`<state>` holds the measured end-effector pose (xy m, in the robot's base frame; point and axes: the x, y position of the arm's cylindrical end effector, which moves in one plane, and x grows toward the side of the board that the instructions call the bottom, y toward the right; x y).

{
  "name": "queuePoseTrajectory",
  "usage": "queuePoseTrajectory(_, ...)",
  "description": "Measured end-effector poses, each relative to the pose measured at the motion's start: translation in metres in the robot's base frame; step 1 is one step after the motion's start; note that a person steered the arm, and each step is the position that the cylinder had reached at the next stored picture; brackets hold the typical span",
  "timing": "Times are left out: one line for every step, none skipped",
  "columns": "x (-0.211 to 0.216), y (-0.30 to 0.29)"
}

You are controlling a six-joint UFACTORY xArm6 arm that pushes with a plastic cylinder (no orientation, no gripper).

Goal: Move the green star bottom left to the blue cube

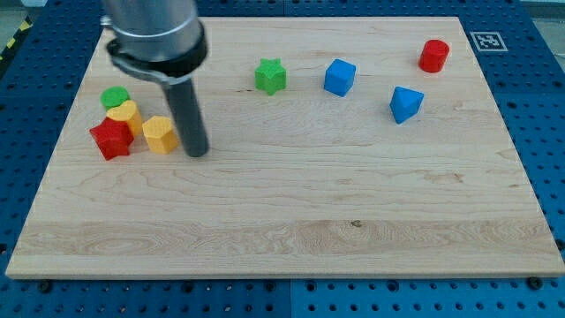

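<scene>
My tip (196, 152) sits just at 3 o'clock of the yellow block (160, 134), w/ red star (111, 139), yellow heart (124, 113), green cylinder (114, 97) crowding 9–10. Open wood toward green star (271, 76) at 1–2; blue cube (339, 77) just at its 3.

Light was bright and even; blocks cast only faint, soft shadows on the tabletop (291, 212). Focus stayed sharp, without glare.

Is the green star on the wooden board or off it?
On it. The green star sits on the wooden board near the view's top, left of the blue cube. My tip is far left.
</scene>
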<state>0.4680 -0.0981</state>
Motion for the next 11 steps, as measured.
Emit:
queuePoseTrajectory(-0.016, 0.051)
queuePoseTrajectory(-0.048, 0.087)
queuePoseTrajectory(-0.074, 0.105)
queuePoseTrajectory(-0.096, 0.102)
queuePoseTrajectory(-0.111, 0.091)
queuePoseTrajectory(-0.111, 0.109)
queuePoseTrajectory(-0.128, 0.119)
queuePoseTrajectory(-0.153, 0.109)
queuePoseTrajectory(-0.144, 0.025)
queuePoseTrajectory(-0.119, -0.033)
queuePoseTrajectory(-0.121, -0.029)
